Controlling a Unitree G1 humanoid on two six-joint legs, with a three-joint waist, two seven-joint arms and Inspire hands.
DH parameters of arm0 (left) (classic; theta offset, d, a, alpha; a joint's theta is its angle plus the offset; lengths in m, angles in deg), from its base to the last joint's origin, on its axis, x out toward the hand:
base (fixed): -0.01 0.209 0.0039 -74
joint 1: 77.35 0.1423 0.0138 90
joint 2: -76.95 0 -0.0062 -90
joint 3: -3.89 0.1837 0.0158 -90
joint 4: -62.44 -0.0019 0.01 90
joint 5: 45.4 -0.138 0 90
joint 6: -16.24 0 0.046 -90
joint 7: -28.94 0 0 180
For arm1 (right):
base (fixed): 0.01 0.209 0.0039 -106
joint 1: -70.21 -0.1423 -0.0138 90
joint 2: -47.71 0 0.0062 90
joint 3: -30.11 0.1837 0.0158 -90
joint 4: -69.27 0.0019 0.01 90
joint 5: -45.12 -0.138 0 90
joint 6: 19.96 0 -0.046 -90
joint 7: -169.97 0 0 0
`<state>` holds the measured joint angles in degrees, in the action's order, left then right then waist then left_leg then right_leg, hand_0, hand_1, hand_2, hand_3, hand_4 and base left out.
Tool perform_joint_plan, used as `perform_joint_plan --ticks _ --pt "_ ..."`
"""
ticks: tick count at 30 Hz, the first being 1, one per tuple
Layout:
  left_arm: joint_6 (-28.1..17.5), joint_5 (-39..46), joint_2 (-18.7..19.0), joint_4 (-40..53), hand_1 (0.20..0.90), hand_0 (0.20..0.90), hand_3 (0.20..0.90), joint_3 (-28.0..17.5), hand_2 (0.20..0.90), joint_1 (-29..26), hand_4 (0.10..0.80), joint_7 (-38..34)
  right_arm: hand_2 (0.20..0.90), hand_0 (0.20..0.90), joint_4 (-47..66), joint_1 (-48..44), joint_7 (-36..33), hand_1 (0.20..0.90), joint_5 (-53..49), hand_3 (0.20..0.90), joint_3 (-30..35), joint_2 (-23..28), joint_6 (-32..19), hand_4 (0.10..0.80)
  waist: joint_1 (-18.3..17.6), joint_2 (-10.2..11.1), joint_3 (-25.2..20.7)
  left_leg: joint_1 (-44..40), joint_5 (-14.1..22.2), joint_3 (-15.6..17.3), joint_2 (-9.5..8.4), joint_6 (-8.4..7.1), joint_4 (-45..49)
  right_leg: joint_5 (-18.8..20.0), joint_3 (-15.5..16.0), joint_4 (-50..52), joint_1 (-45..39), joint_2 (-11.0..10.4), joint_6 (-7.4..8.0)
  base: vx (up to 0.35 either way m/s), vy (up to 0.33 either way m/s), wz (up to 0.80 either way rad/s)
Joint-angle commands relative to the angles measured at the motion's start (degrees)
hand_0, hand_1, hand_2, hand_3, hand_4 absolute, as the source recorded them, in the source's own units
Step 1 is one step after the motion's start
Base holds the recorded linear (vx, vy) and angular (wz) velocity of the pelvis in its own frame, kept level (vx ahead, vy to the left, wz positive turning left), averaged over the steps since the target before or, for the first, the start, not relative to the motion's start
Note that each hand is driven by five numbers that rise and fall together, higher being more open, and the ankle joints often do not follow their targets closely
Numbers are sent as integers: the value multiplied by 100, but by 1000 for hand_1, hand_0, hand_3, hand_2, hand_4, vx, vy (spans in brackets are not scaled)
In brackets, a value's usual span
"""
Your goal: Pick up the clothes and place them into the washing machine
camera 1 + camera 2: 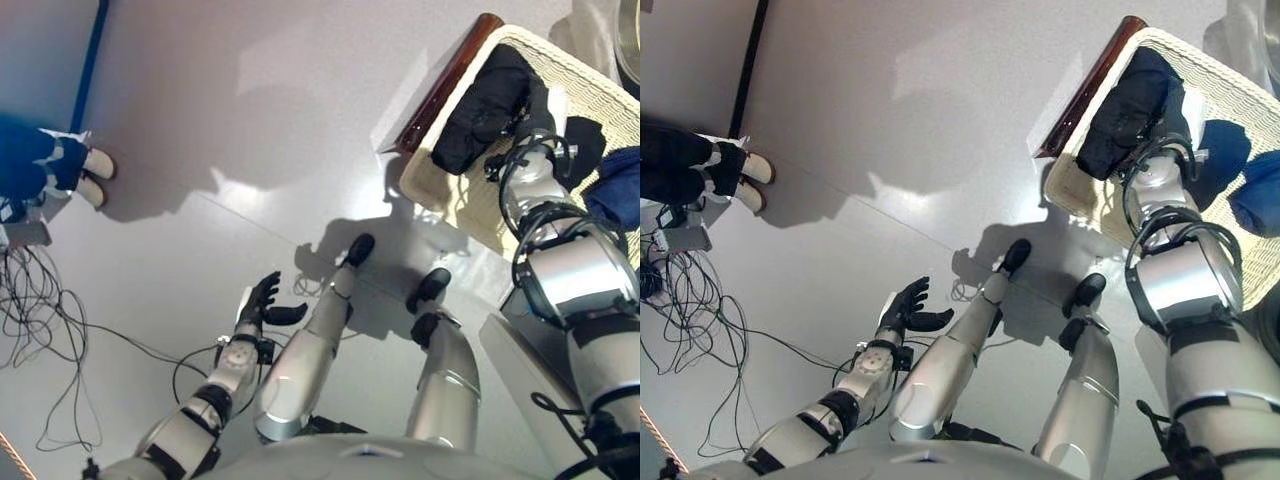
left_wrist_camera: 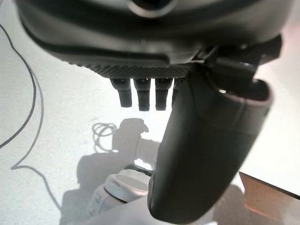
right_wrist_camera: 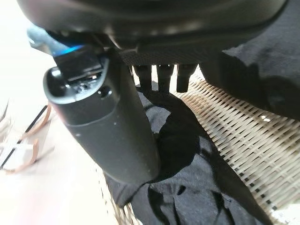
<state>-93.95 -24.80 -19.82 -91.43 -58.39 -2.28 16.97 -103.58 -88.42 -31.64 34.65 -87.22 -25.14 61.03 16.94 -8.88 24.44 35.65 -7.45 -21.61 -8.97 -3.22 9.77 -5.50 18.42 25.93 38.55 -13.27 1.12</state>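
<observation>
A white wicker basket (image 1: 455, 195) stands on a raised support at the upper right. It holds a heap of black clothes (image 1: 480, 110) and a dark blue cloth (image 1: 615, 190). My right hand (image 1: 538, 112) reaches into the basket beside the black heap. In the right wrist view its thumb and fingers (image 3: 108, 131) are straight, just above a black garment (image 3: 187, 192) on the wicker (image 3: 248, 140), holding nothing. My left hand (image 1: 262, 300) hovers over the floor at the lower left, fingers spread and empty.
A brown wooden board (image 1: 445, 85) lies along the basket's left side. A person's feet in white shoes (image 1: 92, 175) stand at the far left, with loose cables (image 1: 40, 320) on the floor below them. A blue pole (image 1: 90, 60) runs up the top left.
</observation>
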Motion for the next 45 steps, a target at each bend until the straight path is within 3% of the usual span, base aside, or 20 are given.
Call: perform_joint_plan --ticks 1,12,13,14,15,16,27,40,45 --pt "-44 -103 215 -50 900 900 900 -80 900 515 800 -47 900 900 219 -146 25 900 261 900 -308 335 -189 800 153 -151 90 -31 408 467 -419 134 191 -377 -182 116 -575 203 174 -2 -11 4" --pt "-56 -180 256 68 900 900 900 -88 900 529 800 -3 900 900 0 -154 143 900 461 900 -338 364 -86 800 211 -234 106 -60 377 447 -429 129 142 -425 -160 173 -549 180 167 -2 -4 2" --pt "-55 -190 257 83 900 900 900 -83 900 526 800 -9 575 575 -61 -181 133 575 491 575 -340 382 -61 584 218 -246 112 -66 373 450 -426 129 134 -427 -163 180 -546 180 164 0 0 0" --pt "-57 -181 260 100 900 900 900 -78 900 514 800 -10 549 549 -94 -215 123 549 499 549 -340 416 -45 566 218 -261 123 -74 369 456 -426 128 131 -419 -165 180 -548 177 165 0 0 0" --pt "-59 -188 261 115 900 900 900 -65 900 520 800 -11 382 382 -121 -232 124 382 496 382 -334 437 -33 455 221 -268 127 -80 367 457 -425 129 126 -416 -162 178 -549 174 166 0 0 0" --pt "-61 -183 261 143 900 900 900 -61 900 525 800 -6 300 300 -145 -228 107 300 518 300 -328 450 -20 400 226 -283 129 -81 366 461 -428 130 126 -414 -157 185 -545 162 168 0 0 0" --pt "-35 -168 279 55 900 900 900 -99 900 485 800 -40 300 300 -159 -167 21 300 573 300 -232 390 33 400 182 -314 125 -112 351 493 -426 139 103 -420 -177 202 -542 171 174 0 0 0" --pt "6 -33 327 -234 900 900 900 -248 900 287 800 -15 300 300 69 10 -94 300 431 300 -11 149 47 400 -54 -172 12 -349 355 629 -352 130 34 -368 -281 49 -765 252 154 1 0 -2" --pt "-21 57 373 -355 900 900 900 -343 900 224 800 -28 300 300 240 93 -193 300 243 300 183 84 -23 400 -203 -137 -181 -464 208 817 -245 161 -102 -33 -401 -292 -885 366 140 -57 80 -6"
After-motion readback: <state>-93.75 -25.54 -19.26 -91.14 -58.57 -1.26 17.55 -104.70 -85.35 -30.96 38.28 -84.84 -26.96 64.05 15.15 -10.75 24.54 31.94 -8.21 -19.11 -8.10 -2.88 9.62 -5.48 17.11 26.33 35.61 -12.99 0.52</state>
